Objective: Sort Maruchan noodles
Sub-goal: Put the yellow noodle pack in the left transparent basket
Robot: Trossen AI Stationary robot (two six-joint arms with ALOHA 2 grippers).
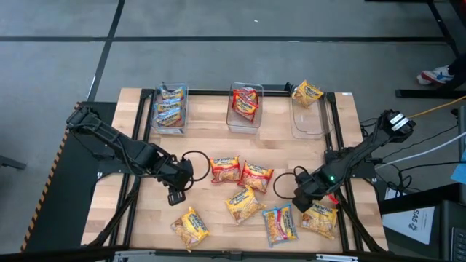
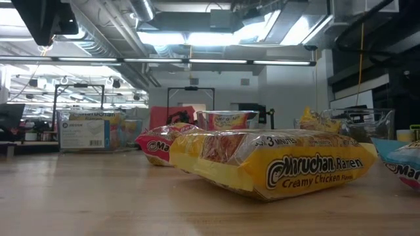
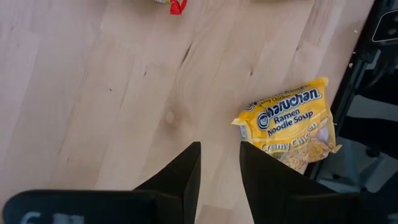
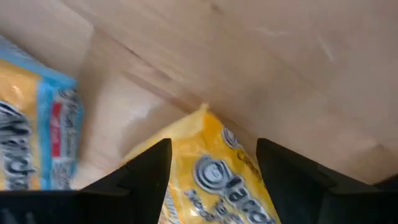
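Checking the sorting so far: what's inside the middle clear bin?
The middle bin holds red noodle packets, at least two overlapping. Anything beneath them is covered.

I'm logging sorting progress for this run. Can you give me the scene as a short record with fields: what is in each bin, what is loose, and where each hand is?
left bin: blue packets
middle bin: red packets
right bin: one yellow packet at its far edge
loose packets: six on the wooden table, mixed red, yellow and blue
left hand: open, empty, over bare table near a yellow packet at the front left
right hand: open, straddling a yellow packet at the front right, not closed on it
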